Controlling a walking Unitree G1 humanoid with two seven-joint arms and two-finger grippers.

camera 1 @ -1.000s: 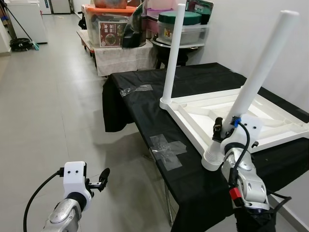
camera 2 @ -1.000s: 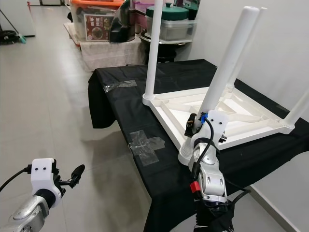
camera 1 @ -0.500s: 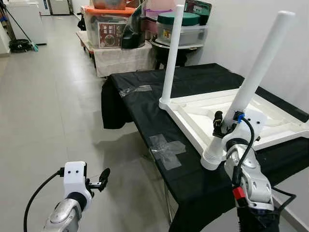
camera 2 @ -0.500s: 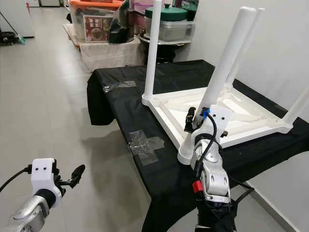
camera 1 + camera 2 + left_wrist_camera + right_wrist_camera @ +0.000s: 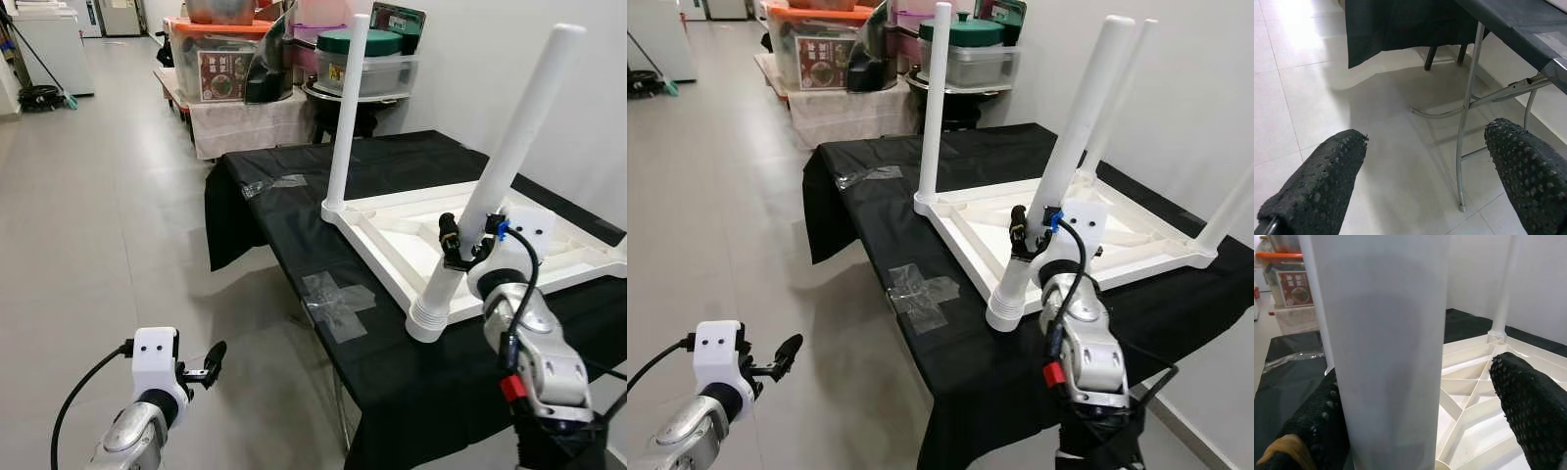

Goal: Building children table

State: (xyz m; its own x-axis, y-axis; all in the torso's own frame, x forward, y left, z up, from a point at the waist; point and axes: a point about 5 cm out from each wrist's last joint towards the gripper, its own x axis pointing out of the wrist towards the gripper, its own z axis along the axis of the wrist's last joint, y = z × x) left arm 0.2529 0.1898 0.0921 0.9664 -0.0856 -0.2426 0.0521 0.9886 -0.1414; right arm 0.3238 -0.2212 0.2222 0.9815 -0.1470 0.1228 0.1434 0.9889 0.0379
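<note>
We see the white children's table (image 5: pixel 460 230) lying upside down on the black-draped desk (image 5: pixel 294 211), right of centre in the left eye view. Its underside is a frame of white ribs, and round white legs stand up from the corners. The near leg (image 5: pixel 495 186) leans up toward the upper right of the frame, and its ribbed collar sits at the near corner of the tabletop, close to the desk's front edge.

Our right pincer (image 5: pixel 458 240) is low on this near leg; in the right wrist view one black finger (image 5: pixel 1312 426) lies against the leg and the other (image 5: pixel 1528 401) stands off from it, so the jaws are wide and hold nothing.

Our left pincer (image 5: pixel 211 360) hangs at the lower left over the tiled floor (image 5: pixel 108 206), fingers spread wide.

Patches of clear tape (image 5: pixel 338 299) lie on the cloth left of the table.
</note>
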